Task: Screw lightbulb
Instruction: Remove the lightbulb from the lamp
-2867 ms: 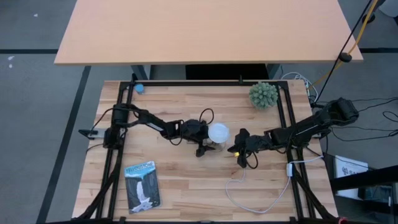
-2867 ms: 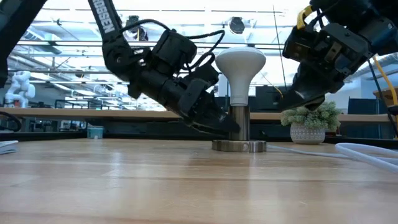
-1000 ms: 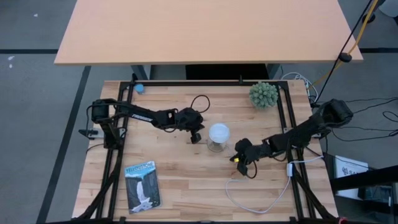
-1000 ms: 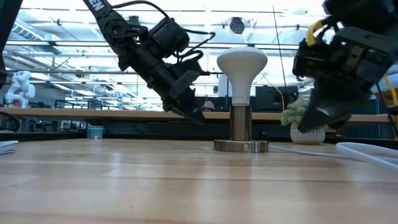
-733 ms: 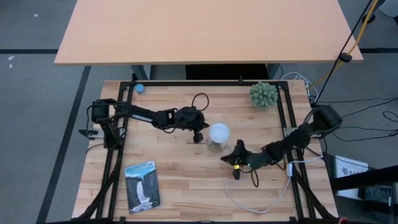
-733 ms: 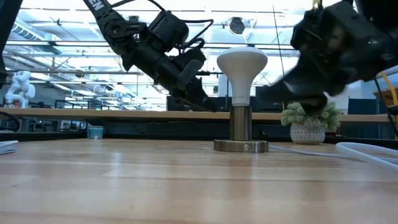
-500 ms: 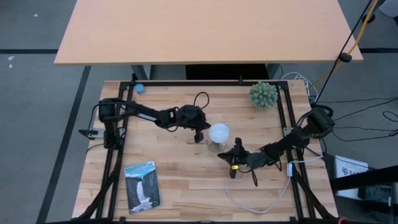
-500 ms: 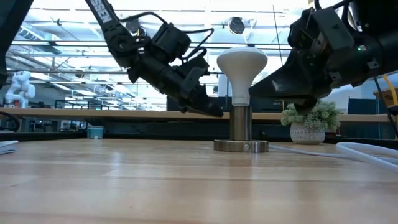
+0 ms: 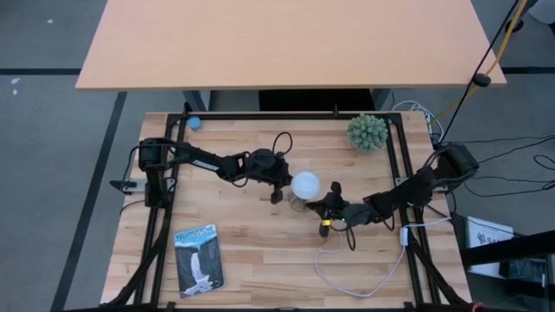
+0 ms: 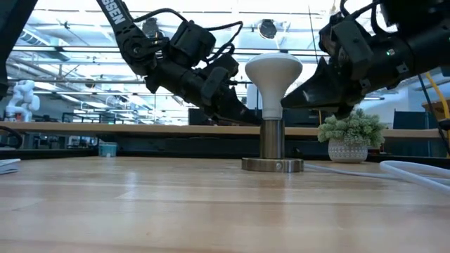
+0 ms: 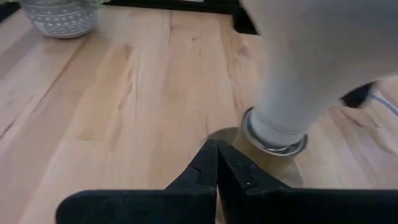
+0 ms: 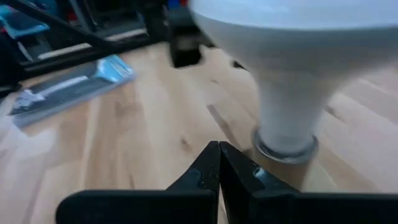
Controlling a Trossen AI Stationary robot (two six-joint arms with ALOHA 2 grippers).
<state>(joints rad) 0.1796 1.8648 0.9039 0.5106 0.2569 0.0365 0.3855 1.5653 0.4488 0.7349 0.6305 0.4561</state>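
The white lightbulb (image 10: 273, 76) stands upright with its neck in the round metal socket (image 10: 271, 144), whose base disc (image 10: 271, 166) rests on the wooden table. In the high view the lightbulb (image 9: 304, 184) sits mid-table. My left gripper (image 10: 255, 119) is shut, slanting down from the table's left, with its tips close beside the neck. My right gripper (image 10: 285, 104) is shut too, reaching nearly level from the right toward the neck. Each wrist view shows shut fingertips (image 11: 216, 149) (image 12: 218, 150) short of the bulb's neck (image 11: 283, 121) (image 12: 287, 124).
A spiky green plant in a pot (image 9: 367, 132) stands at the far right. A blue and white packet (image 9: 198, 258) lies near the left front. The socket's white cord (image 9: 347, 276) loops over the near right. A small blue object (image 9: 194, 122) sits at the far left corner.
My left gripper has moved toward the bulb and now points at its neck. My right gripper, which pointed down farther to the right, has swung up to nearly level and moved in toward the neck. The left has closed, and the right has stayed shut. The bulb has not moved.
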